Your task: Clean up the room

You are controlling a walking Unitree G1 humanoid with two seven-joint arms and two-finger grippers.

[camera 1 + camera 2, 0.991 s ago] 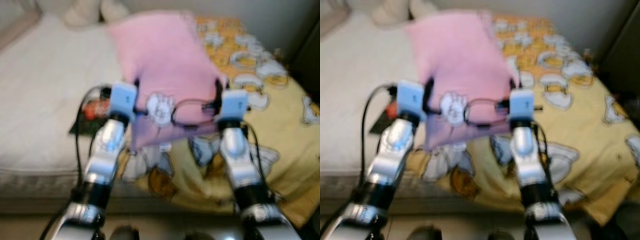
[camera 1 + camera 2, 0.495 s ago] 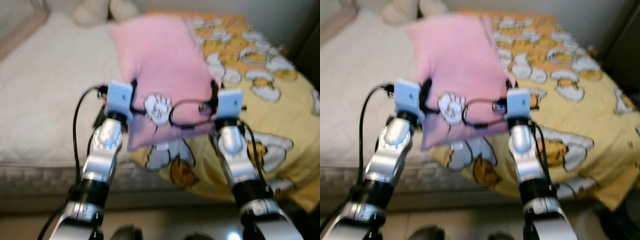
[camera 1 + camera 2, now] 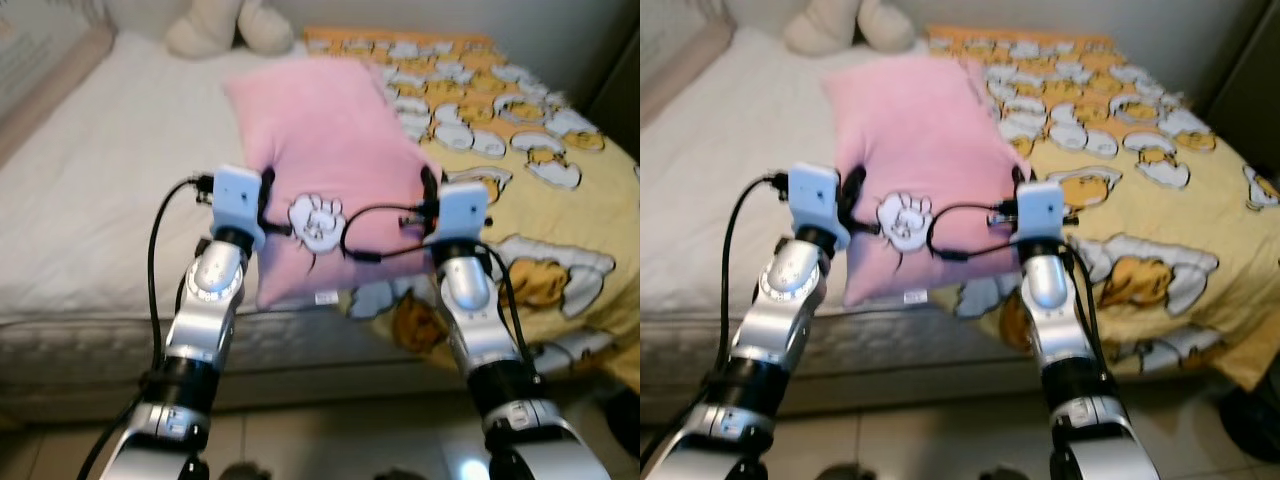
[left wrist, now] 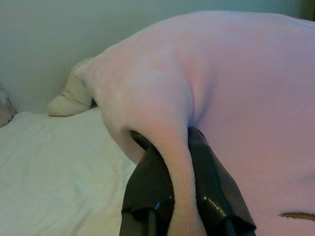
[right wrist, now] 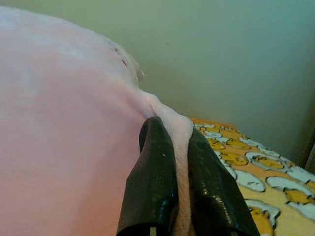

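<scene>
You are holding a soft pink pillow point(image 3: 325, 150) up over the bed point(image 3: 90, 190). Your left gripper point(image 4: 170, 169) is pinched tight on a fold at the pillow's left edge. Your right gripper point(image 5: 178, 162) is pinched tight on the right edge. The pillow looks fuzzy and puffy, with a little white cartoon patch point(image 3: 315, 220) near the front. Under it lies a plain white sheet. Beside it is a yellow blanket point(image 3: 540, 190) with egg pictures. A cream stuffed toy point(image 3: 215, 25) sits far back by the wall.
</scene>
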